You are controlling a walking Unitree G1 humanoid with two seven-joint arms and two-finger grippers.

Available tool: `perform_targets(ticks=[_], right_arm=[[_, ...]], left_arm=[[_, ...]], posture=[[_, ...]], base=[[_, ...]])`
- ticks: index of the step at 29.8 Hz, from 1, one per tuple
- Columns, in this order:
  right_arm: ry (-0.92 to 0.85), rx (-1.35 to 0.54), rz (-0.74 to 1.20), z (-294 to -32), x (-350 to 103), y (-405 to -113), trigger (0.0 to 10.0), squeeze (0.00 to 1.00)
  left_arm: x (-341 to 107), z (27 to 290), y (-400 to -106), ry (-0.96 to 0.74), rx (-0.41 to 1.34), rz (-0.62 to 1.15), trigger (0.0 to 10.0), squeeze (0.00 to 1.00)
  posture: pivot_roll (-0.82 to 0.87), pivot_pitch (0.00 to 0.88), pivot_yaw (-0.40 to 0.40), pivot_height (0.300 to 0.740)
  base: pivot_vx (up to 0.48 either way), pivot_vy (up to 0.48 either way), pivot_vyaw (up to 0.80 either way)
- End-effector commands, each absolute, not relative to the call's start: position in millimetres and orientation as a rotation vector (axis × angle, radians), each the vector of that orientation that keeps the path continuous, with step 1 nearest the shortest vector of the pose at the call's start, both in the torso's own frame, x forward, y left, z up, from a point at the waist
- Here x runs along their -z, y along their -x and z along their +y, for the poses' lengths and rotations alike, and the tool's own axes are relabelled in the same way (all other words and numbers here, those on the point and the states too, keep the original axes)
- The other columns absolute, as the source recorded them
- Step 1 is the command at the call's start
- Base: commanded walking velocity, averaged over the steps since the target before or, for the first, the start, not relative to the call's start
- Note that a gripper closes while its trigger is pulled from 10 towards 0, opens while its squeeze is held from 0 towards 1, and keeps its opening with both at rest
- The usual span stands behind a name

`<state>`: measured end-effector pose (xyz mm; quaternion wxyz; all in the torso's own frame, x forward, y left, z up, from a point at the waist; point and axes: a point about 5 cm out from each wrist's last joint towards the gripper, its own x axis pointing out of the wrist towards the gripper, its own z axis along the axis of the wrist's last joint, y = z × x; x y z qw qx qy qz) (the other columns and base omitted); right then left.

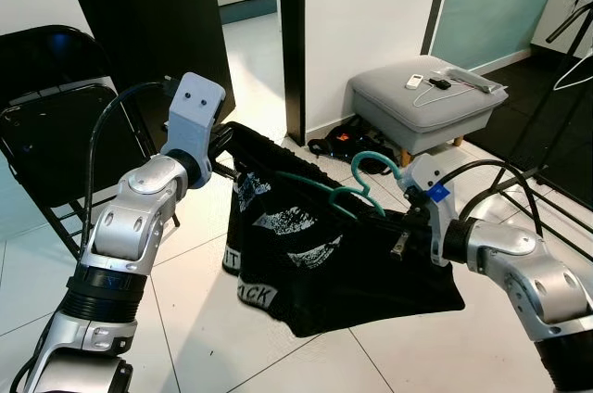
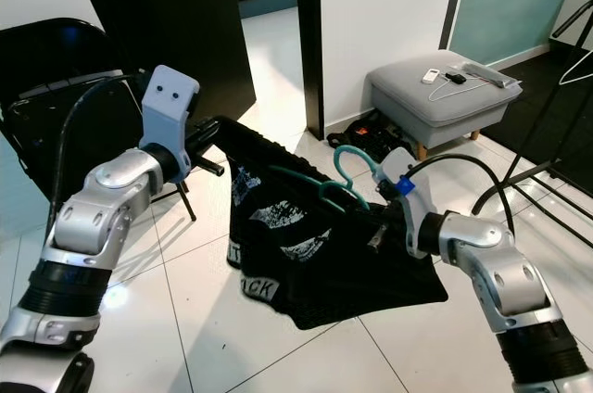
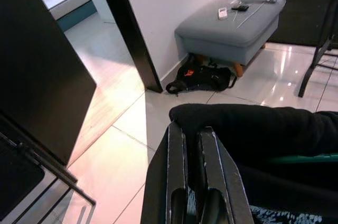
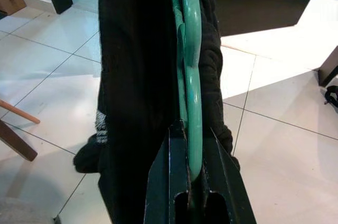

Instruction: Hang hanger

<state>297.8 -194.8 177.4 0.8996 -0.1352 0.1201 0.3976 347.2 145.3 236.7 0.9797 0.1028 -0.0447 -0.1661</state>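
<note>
Two grippers are carrying your load between them, well above the tiled floor (image 1: 195,319). Your right gripper (image 4: 194,174) is clamped on one end of the teal hanger (image 1: 357,191); your left gripper (image 3: 193,182) has its fingers pressed together on the far edge of the black garment (image 1: 315,254) draped over that hanger. So the hanger is dressed and lifted but not yet hung, by my reading. Beyond stand a folding chair (image 1: 56,124), a grey ottoman (image 1: 422,106) and a dark rack (image 1: 556,133) at your right edge, cut off; whether it has a free rail you cannot tell. The garment hides most of the hanger's arms.
</note>
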Motion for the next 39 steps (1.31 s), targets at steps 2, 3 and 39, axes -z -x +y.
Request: perform_targets(ticks=[2, 3, 39], right_arm=[[0.247, -0.721, 0.22, -203, -182, -308, 10.0, 0.0], [0.236, -0.701, 0.214, -204, -183, -310, 10.0, 0.0], [0.086, -0.529, 0.171, -203, -192, -336, 10.0, 0.0]], left_arm=[[-246, 118, -336, -0.168, 0.463, -0.195, 10.0, 0.0], [-246, 110, -332, -0.155, 0.511, -0.215, 10.0, 0.0], [-191, 64, -298, -0.328, 0.813, -0.064, 10.0, 1.0]], posture=[[-0.1, 0.002, 0.04, 0.74], [-0.1, 0.002, 0.04, 0.74], [-0.1, 0.014, 0.033, 0.74]], base=[[0.0, 0.0, 0.0], [0.0, 0.0, 0.0], [0.0, 0.0, 0.0]])
